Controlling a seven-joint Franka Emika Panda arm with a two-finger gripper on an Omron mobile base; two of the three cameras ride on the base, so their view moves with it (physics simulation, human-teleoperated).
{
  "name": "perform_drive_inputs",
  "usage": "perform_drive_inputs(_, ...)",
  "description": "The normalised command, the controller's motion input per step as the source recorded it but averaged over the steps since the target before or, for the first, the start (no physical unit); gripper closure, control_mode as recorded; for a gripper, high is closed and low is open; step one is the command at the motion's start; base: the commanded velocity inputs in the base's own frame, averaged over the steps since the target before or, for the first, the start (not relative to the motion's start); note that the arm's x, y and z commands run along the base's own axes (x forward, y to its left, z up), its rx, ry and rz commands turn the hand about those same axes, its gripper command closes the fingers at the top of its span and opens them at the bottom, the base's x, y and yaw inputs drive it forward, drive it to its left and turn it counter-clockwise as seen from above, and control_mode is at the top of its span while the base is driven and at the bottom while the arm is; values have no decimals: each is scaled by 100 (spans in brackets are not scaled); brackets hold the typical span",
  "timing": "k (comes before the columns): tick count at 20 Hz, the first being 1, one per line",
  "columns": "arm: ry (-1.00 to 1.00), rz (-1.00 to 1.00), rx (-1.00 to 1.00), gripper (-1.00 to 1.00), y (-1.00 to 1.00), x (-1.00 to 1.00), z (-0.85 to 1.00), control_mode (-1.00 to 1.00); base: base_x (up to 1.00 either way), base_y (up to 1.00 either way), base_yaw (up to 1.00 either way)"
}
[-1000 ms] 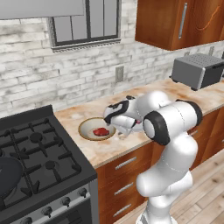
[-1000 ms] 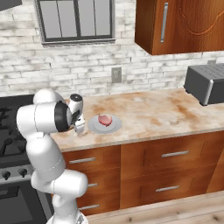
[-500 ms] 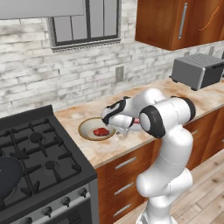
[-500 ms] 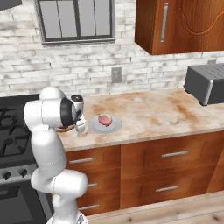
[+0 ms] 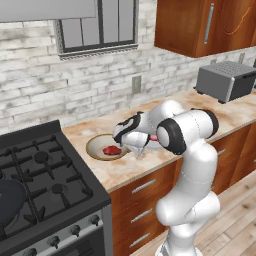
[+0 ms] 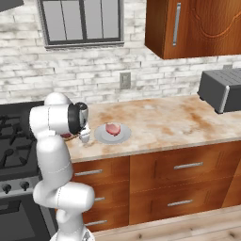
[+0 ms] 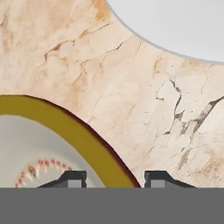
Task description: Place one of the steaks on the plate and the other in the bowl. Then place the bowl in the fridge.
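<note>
Looking down the hand view, you see the gripper (image 7: 113,177) with one finger on either side of the bowl (image 7: 65,131) rim; the jaws stand narrowed about that rim, but you cannot tell whether they press it. The plate (image 7: 175,26) lies near, apart from the bowl, with bare counter (image 7: 144,109) between them. In the left base view, the bowl (image 5: 97,148) rests on the counter just beside the stove (image 5: 40,185), the red steak (image 5: 111,149) inside it, and the gripper (image 5: 138,150) reaches down at its near right rim. In the right base view, the pink steak (image 6: 112,129) sits on the plate (image 6: 102,135), right of the arm. A toaster (image 6: 221,89) stands far along the counter.
</note>
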Motion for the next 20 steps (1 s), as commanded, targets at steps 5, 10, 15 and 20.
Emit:
perform_drive_inputs(5, 0, -1, 0, 100, 20, 0, -2, -100, 0, 0, 0)
perform_drive_inputs(10, 0, -12, 14, 100, -4, -34, 59, -100, 0, 0, 0)
perform_drive_inputs(15, -9, -9, 25, 100, -12, -45, 84, -100, 0, 0, 0)
perform_drive_inputs(20, -19, 1, 10, 100, -17, -48, 96, -100, 0, 0, 0)
